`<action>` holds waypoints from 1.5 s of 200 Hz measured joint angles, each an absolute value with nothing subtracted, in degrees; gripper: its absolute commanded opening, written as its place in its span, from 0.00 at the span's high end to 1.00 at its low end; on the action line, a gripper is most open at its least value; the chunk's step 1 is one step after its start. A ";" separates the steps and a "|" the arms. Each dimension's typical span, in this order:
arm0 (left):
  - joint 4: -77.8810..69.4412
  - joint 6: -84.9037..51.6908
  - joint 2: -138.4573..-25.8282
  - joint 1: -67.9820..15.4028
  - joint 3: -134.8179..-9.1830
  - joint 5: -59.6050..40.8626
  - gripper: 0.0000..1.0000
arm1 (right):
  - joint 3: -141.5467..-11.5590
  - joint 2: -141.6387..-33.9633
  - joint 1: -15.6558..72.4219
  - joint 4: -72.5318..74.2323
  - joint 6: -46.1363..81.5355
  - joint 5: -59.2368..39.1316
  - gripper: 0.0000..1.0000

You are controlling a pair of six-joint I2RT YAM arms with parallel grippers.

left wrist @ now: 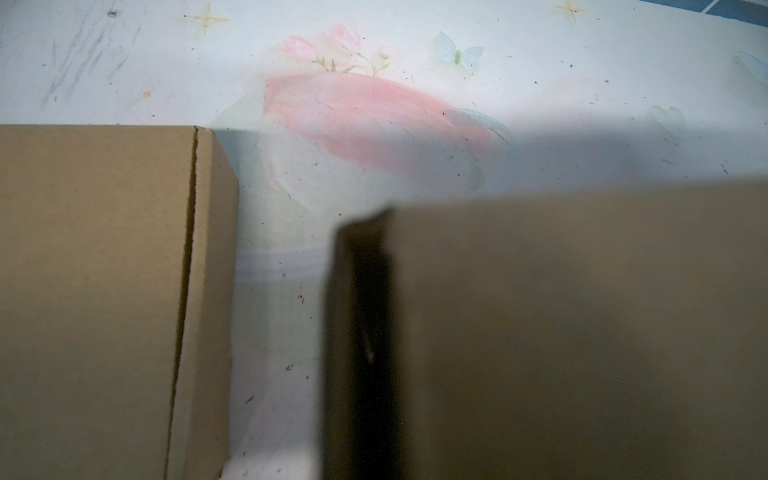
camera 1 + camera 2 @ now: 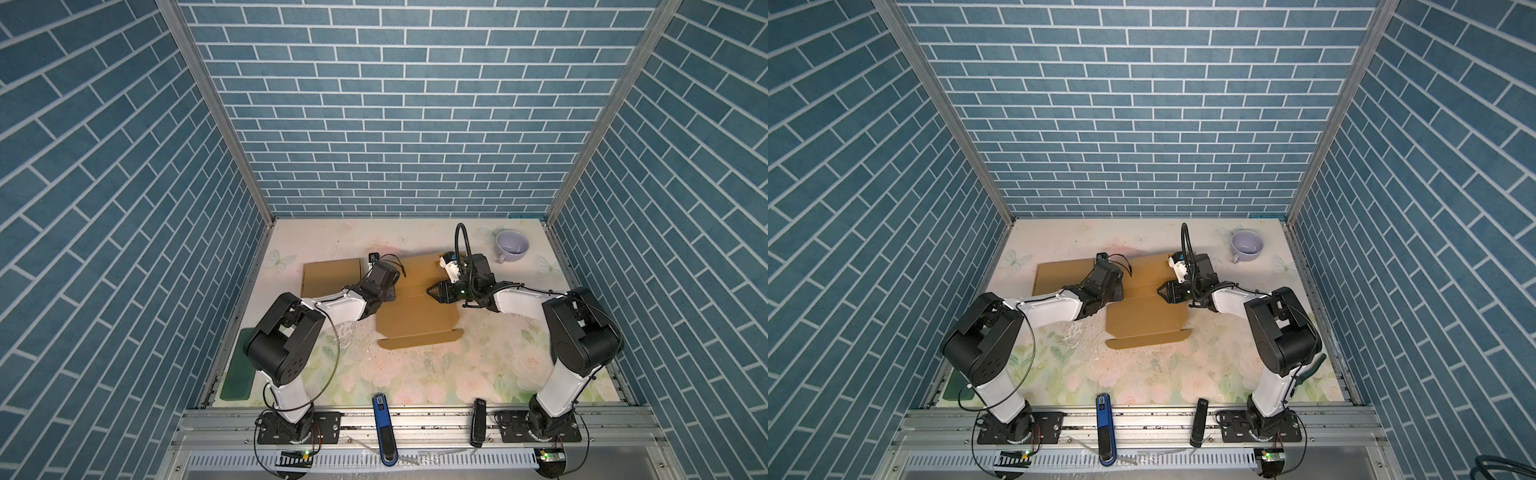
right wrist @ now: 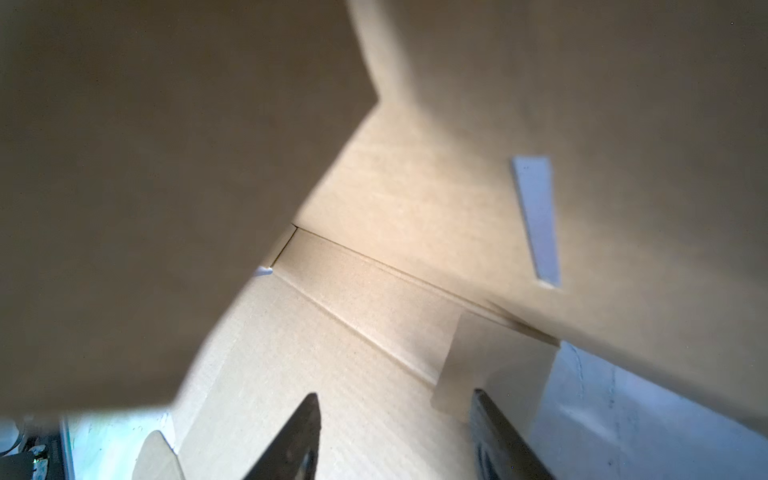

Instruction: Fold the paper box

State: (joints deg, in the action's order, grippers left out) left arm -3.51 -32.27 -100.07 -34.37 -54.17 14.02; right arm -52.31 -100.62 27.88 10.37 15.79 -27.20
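Nearest: right gripper (image 3: 394, 392), parted and empty, over box (image 2: 415, 322) mid-table. At box's 9 o'clock, left gripper (image 2: 386, 294), closed; hold unclear. Probably light, stiff, creased cardboard; best pinched at flap edges (image 2: 419, 341).

Brown paper box (image 2: 415, 320); lilac cup (image 2: 512, 245); floral table (image 2: 457, 374).

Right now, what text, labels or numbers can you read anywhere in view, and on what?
None can be read.
Blue tool at the front: a pale mark near its far end, too small to read.
Unfolded cardboard box, second cardboard piece, mug: plain, no print visible.
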 measured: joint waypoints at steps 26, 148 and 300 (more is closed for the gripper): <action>-3.49 -32.47 -100.07 -34.37 -54.17 14.15 1.00 | -52.31 -99.63 27.86 8.80 15.77 -26.02 0.42; -3.57 -33.01 -98.98 -34.09 -53.49 12.51 1.00 | -54.92 -77.06 22.55 -18.15 10.41 -10.72 0.37; -3.53 -30.65 -98.65 -33.98 -53.36 10.44 1.00 | -67.59 -95.59 15.84 -13.47 2.81 -23.18 0.48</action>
State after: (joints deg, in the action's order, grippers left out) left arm -3.53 -30.65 -98.65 -33.98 -53.36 10.44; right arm -67.59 -95.59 15.84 -13.47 2.81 -23.18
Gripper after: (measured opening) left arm 0.079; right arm 0.548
